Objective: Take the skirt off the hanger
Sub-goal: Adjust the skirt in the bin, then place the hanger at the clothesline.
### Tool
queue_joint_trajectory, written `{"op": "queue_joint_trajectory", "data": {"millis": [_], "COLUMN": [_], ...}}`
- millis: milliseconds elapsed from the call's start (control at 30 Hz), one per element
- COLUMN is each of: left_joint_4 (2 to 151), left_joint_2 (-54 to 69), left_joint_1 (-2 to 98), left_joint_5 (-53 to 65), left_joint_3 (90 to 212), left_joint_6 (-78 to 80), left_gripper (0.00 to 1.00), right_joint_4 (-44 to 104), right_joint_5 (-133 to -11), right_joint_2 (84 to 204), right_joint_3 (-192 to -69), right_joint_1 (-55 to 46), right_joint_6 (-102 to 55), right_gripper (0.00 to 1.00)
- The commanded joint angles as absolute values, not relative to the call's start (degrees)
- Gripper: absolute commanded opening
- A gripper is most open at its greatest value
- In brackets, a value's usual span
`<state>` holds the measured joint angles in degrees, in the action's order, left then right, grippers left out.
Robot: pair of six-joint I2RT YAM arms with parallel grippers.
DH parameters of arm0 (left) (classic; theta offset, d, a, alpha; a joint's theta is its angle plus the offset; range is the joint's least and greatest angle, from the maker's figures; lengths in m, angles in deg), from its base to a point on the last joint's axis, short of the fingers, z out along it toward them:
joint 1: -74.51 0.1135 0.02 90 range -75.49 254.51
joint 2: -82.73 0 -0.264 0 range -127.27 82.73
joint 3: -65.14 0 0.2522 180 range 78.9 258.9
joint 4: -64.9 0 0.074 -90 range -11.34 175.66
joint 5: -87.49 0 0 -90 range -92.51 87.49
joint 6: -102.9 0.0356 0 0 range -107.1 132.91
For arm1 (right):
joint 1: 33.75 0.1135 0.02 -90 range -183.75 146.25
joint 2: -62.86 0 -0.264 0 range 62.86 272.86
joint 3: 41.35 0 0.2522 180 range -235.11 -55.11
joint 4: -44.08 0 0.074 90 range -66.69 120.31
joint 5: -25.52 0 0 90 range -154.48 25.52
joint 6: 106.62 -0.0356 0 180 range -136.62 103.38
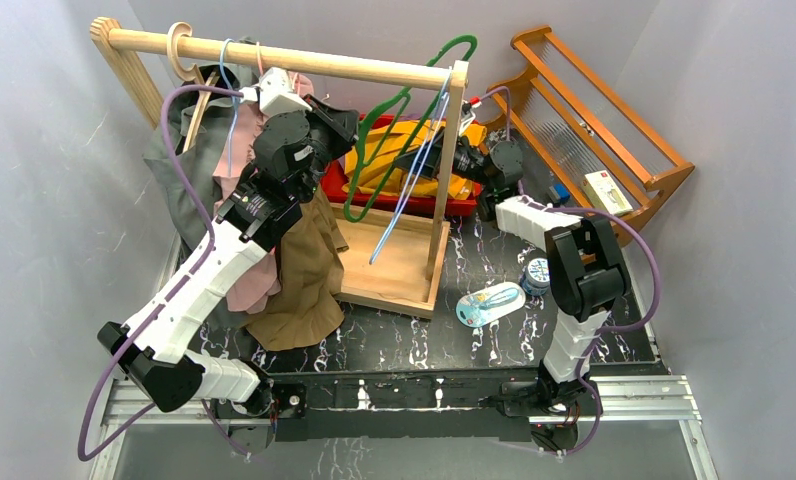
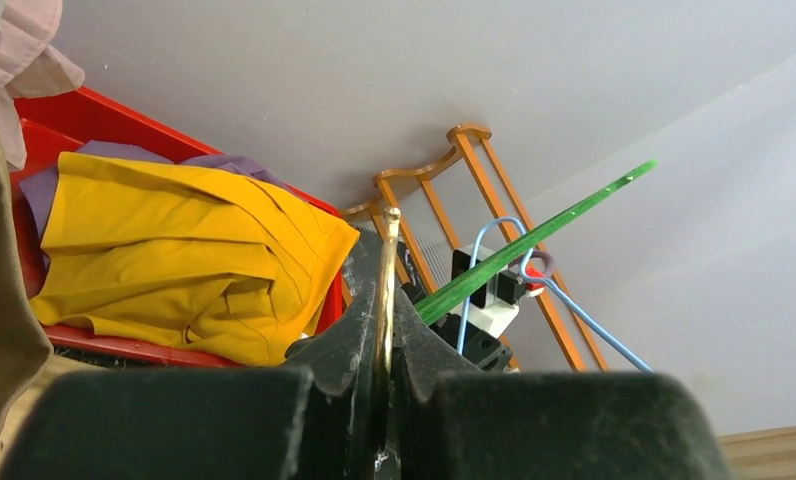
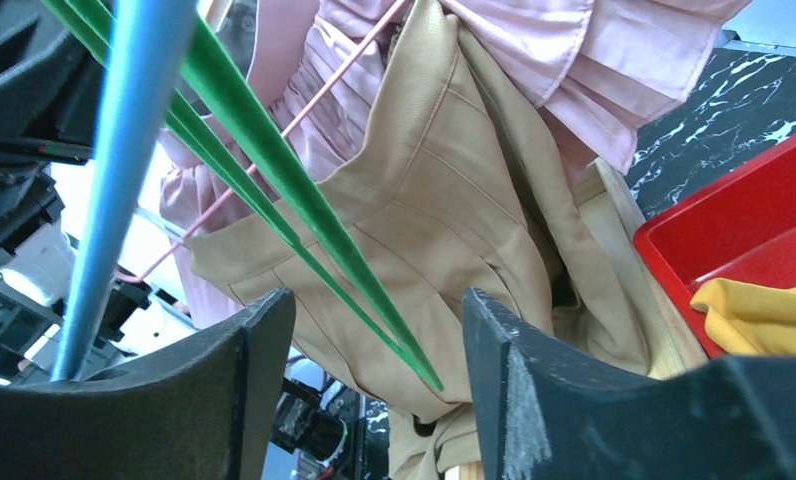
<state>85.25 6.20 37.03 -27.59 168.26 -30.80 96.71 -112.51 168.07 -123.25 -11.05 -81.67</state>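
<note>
A tan skirt (image 1: 304, 270) hangs from the left part of the wooden rail (image 1: 304, 60), between a pink garment (image 1: 252, 285) and the rack's base; it also shows in the right wrist view (image 3: 454, 200). My left gripper (image 1: 346, 125) is up beside the skirt's top, shut on a thin brass-coloured hanger wire (image 2: 386, 280) that stands between its jaws (image 2: 384, 250). My right gripper (image 1: 424, 155) is open, with the lower part of an empty green hanger (image 3: 274, 150) between its fingers (image 3: 379, 300) and an empty blue hanger (image 3: 124, 150) just to their left.
A red bin (image 1: 459, 208) holding a yellow garment (image 1: 394, 160) stands behind the rack's wooden base (image 1: 394, 265). A grey-green garment (image 1: 174, 170) hangs at the far left. A wooden rack (image 1: 594, 110), a white box (image 1: 606, 190), a jar (image 1: 536, 272) and a blue packet (image 1: 489, 303) lie on the right.
</note>
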Motion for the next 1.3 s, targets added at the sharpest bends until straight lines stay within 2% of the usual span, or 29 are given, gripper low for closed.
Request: {"op": "queue_joint_trajectory", "data": {"millis": [0, 133, 333, 567, 700, 900, 1067, 1100, 1167, 1267], "left_joint_4": [86.53, 87.87, 88.22, 88.81, 87.41, 87.53, 90.33, 91.06, 92.47, 95.01], "left_joint_2": [7.16, 7.82, 8.2, 7.98, 8.9, 10.92, 12.73, 13.23, 14.49, 16.75], "left_joint_1": [37.15, 37.15, 37.13, 37.15, 37.11, 37.15, 37.11, 37.15, 37.15, 37.16], "left_joint_5": [-28.09, -28.32, -27.73, -26.14, -24.41, -23.03, -21.06, -20.36, -18.46, -14.82], "left_joint_3": [170.12, 169.34, 168.79, 168.41, 166.67, 164.88, 164.64, 164.56, 164.19, 163.04], "left_joint_6": [-33.63, -34.54, -35.73, -35.13, -31.04, -24.98, -20.13, -19.38, -18.22, -17.68], "left_gripper": [0.0, 0.0, 0.0, 0.0, 0.01, 0.52, 0.81, 0.9, 0.98, 0.98], "right_joint_4": [101.8, 102.58, 108.6, 106.91, 107.38, 112.08, 115.07, 115.23, 116.3, 118.46], "right_joint_5": [-109.33, -106.61, -103.77, -100.81, -99.47, -97.52, -96.45, -96.47, -96.46, -96.59], "right_joint_2": [168.23, 168.59, 170.85, 171.1, 171.08, 170.64, 171.11, 171.2, 171.27, 171.32], "right_joint_3": [-126.87, -125.42, -124.22, -122.35, -120.52, -117.79, -117.58, -117.6, -117.61, -117.33], "right_joint_1": [-9.76, -9.5, -9.4, -9.31, -9.36, -9.35, -9.39, -9.37, -9.33, -9.37], "right_joint_6": [-82.67, -83.83, -89.0, -91.96, -95.24, -100.14, -102.67, -102.85, -103.16, -104.47], "right_gripper": [0.65, 0.54, 0.47, 0.19, 0.0, 0.0, 0.0, 0.0, 0.0, 0.0]}}
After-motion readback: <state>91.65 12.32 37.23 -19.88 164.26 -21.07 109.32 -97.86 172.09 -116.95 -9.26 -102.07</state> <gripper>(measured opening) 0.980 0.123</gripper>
